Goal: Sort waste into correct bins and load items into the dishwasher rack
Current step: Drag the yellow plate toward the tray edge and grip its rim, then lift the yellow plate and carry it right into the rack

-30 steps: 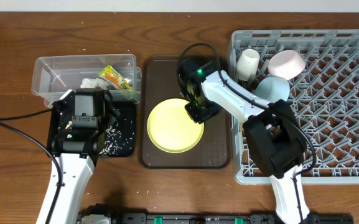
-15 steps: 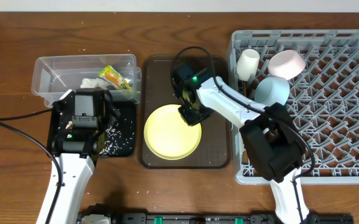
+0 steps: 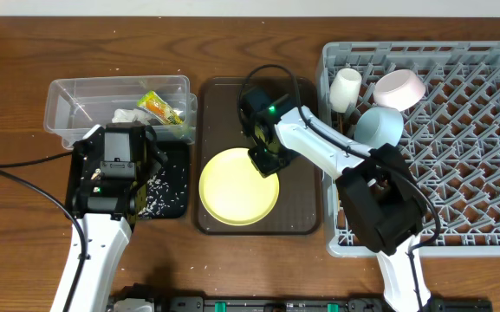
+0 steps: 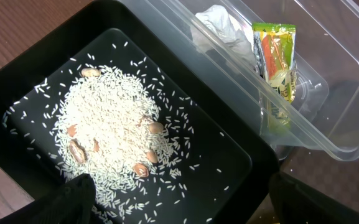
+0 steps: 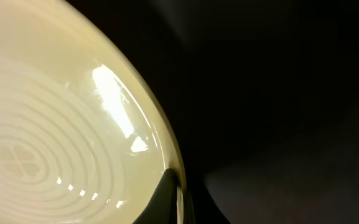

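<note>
The yellow plate (image 3: 238, 186) is a glossy round disc with fine concentric ridges pressed into its face. It lies face up on the near-left part of the dark brown serving tray (image 3: 303, 217), a matte rounded rectangle in the middle of the wooden desk (image 3: 16, 52). Being round, the plate has no long axis. The right tool (image 3: 265, 163) has its jaws closed tight on the plate's far-right rim, with the dark fingers (image 5: 167, 196) pinching the thin edge. To the right, the grey lattice dishwasher rack (image 3: 457, 182) holds a small white cup (image 3: 347, 88), a whitish bowl (image 3: 399, 88) and a light blue bowl (image 3: 378, 127), all at its far-left corner, close to the right arm. On the left, the shallow black tub (image 4: 229, 168) holds a spread of loose white rice grains (image 4: 111, 130) with a few brown nuts among them. Just beyond it, the clear plastic tub (image 3: 68, 104) holds a crumpled white scrap (image 4: 219, 25) and a green-and-orange snack wrapper (image 4: 275, 56), which lies diagonally near the tub's right end. The left tool (image 4: 179, 208) hovers over the black tub with its jaws spread wide, holding nothing.
</note>
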`<control>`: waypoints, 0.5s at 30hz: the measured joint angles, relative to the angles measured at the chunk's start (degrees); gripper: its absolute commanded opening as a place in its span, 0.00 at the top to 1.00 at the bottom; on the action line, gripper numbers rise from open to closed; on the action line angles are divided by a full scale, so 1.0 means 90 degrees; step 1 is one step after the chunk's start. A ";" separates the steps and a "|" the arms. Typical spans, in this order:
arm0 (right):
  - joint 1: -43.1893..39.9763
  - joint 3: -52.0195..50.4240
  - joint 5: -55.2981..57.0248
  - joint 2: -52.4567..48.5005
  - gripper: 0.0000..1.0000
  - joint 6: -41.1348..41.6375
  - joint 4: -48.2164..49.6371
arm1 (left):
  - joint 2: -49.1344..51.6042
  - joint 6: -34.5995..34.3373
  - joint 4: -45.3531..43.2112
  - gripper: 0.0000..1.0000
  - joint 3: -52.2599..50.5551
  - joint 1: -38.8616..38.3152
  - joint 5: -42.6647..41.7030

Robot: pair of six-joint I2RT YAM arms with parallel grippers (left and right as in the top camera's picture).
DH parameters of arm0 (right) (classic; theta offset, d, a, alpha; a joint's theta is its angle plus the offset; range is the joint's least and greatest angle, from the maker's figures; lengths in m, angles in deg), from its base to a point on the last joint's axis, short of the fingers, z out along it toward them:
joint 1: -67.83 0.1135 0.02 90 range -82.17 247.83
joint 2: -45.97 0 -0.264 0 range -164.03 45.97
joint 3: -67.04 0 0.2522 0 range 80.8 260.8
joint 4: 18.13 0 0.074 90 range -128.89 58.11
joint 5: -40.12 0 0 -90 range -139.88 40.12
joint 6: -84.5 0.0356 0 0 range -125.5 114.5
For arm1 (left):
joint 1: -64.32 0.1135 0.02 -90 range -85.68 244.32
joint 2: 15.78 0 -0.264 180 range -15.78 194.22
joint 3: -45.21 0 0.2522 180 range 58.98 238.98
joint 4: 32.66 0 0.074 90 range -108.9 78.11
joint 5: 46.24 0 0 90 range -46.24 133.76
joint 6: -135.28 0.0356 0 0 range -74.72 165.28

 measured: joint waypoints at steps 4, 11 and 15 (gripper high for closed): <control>0.0007 0.0029 0.0396 0.0219 0.99 0.0010 -0.0393 | 0.0000 0.0000 0.0000 0.08 0.0000 0.0000 0.0000; 0.0036 0.0243 0.2186 0.2108 0.99 0.0389 -0.0950 | 0.0000 0.0000 0.0002 0.08 0.0000 0.0000 -0.0002; 0.0036 0.0420 0.3228 0.3446 0.99 0.0831 -0.1375 | 0.0000 0.0000 0.0000 0.08 0.0000 0.0000 0.0000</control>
